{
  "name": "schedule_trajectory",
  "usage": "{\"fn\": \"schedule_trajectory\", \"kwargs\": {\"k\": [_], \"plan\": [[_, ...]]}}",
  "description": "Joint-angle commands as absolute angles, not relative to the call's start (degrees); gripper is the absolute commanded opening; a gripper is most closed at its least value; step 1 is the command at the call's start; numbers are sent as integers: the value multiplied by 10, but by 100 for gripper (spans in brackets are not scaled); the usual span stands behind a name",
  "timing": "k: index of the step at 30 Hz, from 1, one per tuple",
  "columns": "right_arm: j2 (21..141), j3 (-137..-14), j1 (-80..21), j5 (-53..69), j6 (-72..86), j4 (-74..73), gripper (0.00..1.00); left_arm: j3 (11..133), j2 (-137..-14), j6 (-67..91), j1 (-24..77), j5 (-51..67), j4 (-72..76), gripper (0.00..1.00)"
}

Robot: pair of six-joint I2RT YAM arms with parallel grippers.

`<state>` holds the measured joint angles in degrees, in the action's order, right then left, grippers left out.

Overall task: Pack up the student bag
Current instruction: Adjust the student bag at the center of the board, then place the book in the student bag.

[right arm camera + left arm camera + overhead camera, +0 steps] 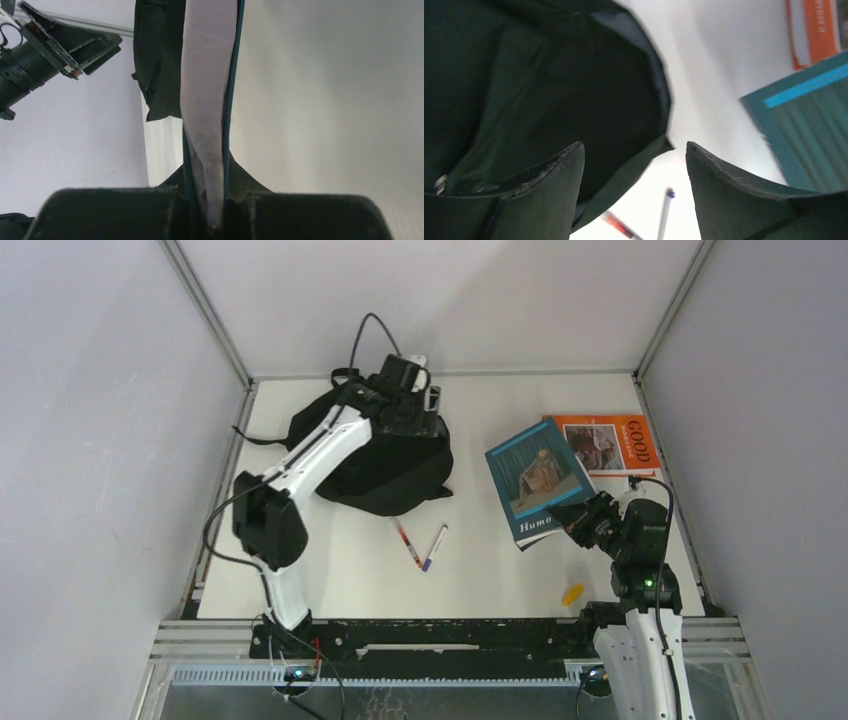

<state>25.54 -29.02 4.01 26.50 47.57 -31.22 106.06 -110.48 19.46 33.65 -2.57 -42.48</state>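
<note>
The black backpack (385, 465) lies at the back left of the table. My left gripper (408, 390) hovers over its far top, jaws wide apart and empty. In the left wrist view (635, 150) the bag's dark fabric (549, 85) fills the left side and its edge runs between the fingers, farther off. My right gripper (580, 522) is shut on the lower corner of a teal book (538, 480) and holds it tilted above the table. In the right wrist view (215, 200) the book (210, 100) stands edge-on between the pads, with the bag (157, 60) beyond.
An orange book (610, 445) lies flat at the back right, partly under the teal one. A red pen (408, 543) and a blue pen (435, 547) lie mid-table in a V. A small yellow object (571, 593) sits near the front right edge. Walls enclose the table.
</note>
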Motion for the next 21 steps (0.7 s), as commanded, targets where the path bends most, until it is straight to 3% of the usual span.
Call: {"fn": "schedule_trajectory", "kwargs": {"k": [1,5,11,15,21], "plan": [[247,-328,39,273,457,-295,7,962,-1044,179,276,-82,-398,78],[253,-328,38,275,451,-295,7,881,-1036,184,257,-62,-351,83],[263,-327,25,273,447,-291,7,872,-1085,146,296,-44,-363,98],[265,-322,18,265,453,-290,7,871,-1123,143,306,-62,-360,98],[272,-318,10,269,457,-272,8,884,-1178,148,328,-118,-354,88]]}}
